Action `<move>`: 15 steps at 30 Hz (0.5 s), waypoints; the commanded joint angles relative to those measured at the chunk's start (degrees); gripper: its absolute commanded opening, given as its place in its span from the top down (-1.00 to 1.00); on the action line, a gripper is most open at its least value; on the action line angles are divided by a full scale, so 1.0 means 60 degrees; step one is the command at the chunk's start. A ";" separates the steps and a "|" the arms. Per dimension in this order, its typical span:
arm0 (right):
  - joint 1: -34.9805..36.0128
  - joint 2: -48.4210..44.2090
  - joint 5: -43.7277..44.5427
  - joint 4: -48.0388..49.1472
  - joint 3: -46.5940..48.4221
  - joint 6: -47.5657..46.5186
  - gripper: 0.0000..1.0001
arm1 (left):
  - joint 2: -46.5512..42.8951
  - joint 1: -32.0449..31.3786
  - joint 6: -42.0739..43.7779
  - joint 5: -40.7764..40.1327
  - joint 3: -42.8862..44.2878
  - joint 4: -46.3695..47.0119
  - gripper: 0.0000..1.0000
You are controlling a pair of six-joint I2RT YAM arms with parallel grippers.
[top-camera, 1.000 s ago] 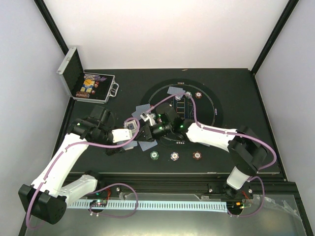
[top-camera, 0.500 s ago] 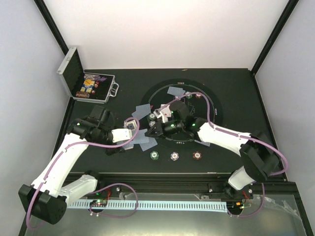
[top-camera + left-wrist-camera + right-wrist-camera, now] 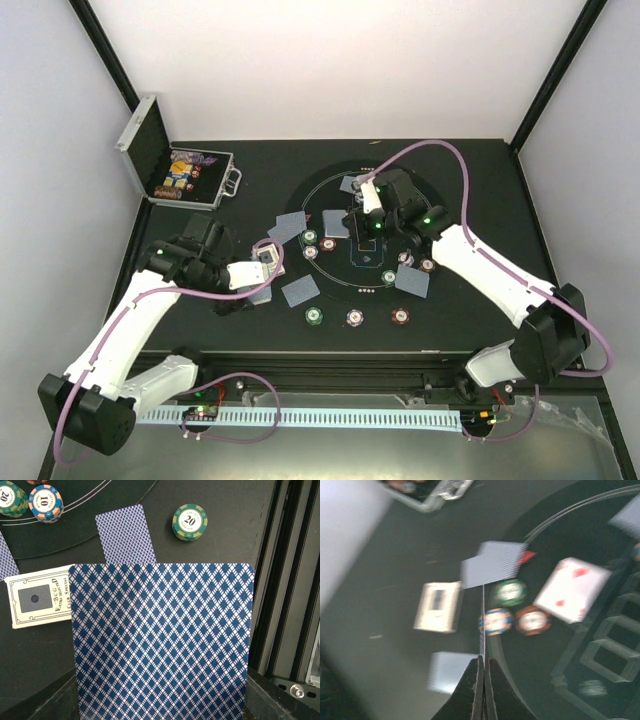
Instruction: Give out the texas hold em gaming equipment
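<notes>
My left gripper (image 3: 265, 278) is shut on a stack of playing cards; its blue diamond-patterned back (image 3: 160, 640) fills the left wrist view and hides the fingers. My right gripper (image 3: 483, 660) is shut on a single card (image 3: 483, 625) seen edge-on, hanging over the middle of the round felt layout (image 3: 358, 225). Below it lie a green chip (image 3: 511, 592), a blue-and-orange chip (image 3: 495, 621), a brown-red chip (image 3: 532, 620) and a face-up card (image 3: 572, 589). Face-down cards (image 3: 300, 291) (image 3: 289, 227) (image 3: 411, 279) lie around the layout. Green (image 3: 315, 316), white (image 3: 355, 317) and brown-red (image 3: 400, 316) chips line the front.
The silver hinged case (image 3: 170, 165) stands open at the back left with chips inside. A white card box (image 3: 40, 602) lies on the mat beside my left gripper. The black rail (image 3: 380, 360) runs along the table's near edge.
My right gripper has swung away from the left gripper, up and right to the middle of the layout, carrying a card. The left arm has stayed still.
</notes>
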 commanded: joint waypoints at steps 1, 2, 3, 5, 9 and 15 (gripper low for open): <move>0.0308 0.0067 0.5285 0.0217 -0.0148 -0.3625 0.98 | 0.0138 0.0016 -0.0050 -0.0011 0.0235 -0.0071 0.97; 0.0480 0.0106 0.6107 0.0867 -0.0372 -0.4408 0.98 | 0.0141 0.0015 -0.0058 -0.0012 0.0250 -0.0074 0.97; 0.0744 0.0179 0.6733 0.1562 -0.0627 -0.5304 0.98 | 0.0133 0.0022 -0.0057 -0.0012 0.0254 -0.0074 0.97; 0.1095 0.0502 0.8073 0.3049 -0.1067 -0.7025 0.98 | 0.0137 0.0015 -0.0071 -0.0019 0.0274 -0.0075 0.97; 0.1282 0.1699 0.9472 0.4661 -0.1198 -0.9384 0.98 | 0.0166 0.0022 -0.0097 -0.0035 0.0293 -0.0078 0.97; 0.1277 0.3467 1.0106 0.5836 -0.1378 -1.1208 0.98 | 0.0124 0.0015 -0.0093 -0.0084 0.0296 -0.0061 0.97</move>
